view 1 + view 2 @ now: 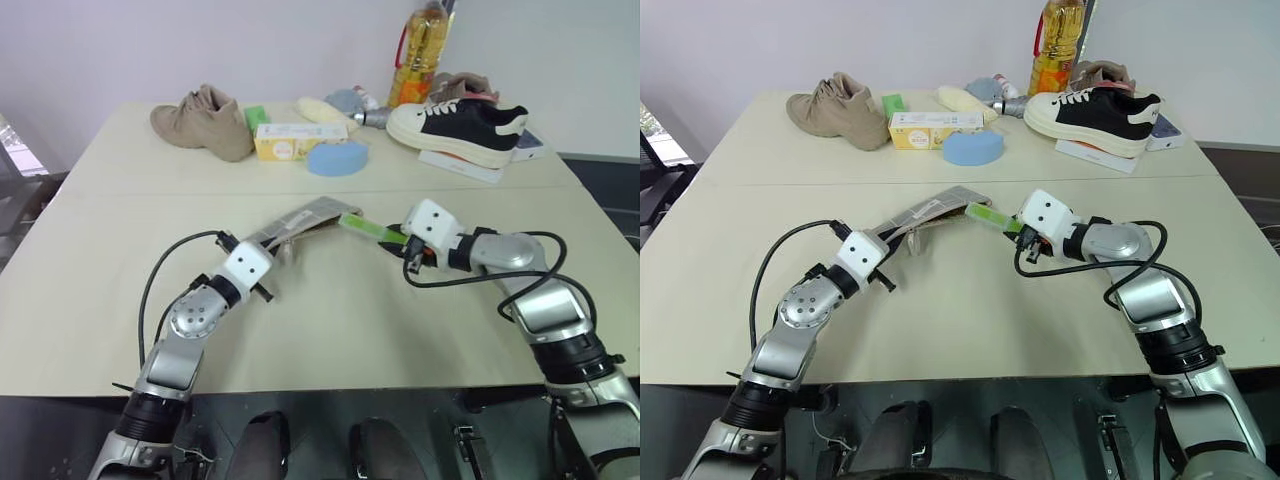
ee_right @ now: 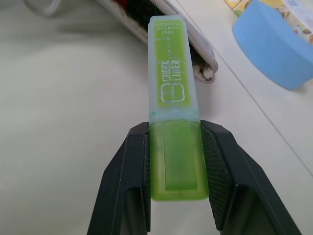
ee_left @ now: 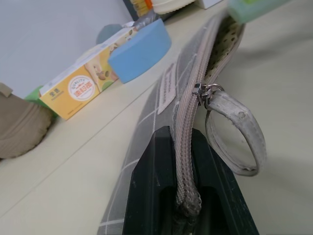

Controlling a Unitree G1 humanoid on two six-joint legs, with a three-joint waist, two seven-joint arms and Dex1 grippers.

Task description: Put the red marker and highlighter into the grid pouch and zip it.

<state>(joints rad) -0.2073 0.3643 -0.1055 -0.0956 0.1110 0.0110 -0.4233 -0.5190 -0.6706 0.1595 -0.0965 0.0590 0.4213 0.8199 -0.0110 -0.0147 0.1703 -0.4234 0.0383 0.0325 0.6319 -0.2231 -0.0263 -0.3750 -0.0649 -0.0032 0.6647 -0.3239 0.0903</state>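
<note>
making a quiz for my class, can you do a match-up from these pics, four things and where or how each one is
Things:
1. highlighter
2. grid pouch
3. blue round block
4. black and white sneaker

States or places:
a. on the far side of the table, beside the yellow box
b. clamped at one end by the left gripper, zip partly open
c. gripped by the right gripper, tip at the pouch mouth
d. resting on a flat white box

Pairs: 1-c, 2-b, 3-a, 4-d
</note>
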